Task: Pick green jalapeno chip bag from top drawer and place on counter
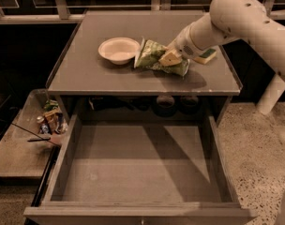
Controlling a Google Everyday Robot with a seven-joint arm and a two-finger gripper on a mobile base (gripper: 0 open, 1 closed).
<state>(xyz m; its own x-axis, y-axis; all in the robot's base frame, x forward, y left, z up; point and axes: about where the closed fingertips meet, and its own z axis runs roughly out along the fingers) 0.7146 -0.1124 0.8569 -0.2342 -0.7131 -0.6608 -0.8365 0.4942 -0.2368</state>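
The green jalapeno chip bag (154, 56) lies low on the counter (95, 74), just right of a white bowl. My gripper (170, 58) reaches in from the upper right and is shut on the bag's right end. The bag's underside appears to touch the counter top. The top drawer (138, 161) is pulled fully out below the counter, and its flat grey bottom is bare.
A white bowl (119, 49) stands on the counter left of the bag. A green-and-yellow sponge (208, 55) lies behind my wrist near the counter's right edge. A low side tray (13, 153) with cluttered packets (51, 121) sits at the left. Dark round objects (165, 104) sit on the shelf under the counter.
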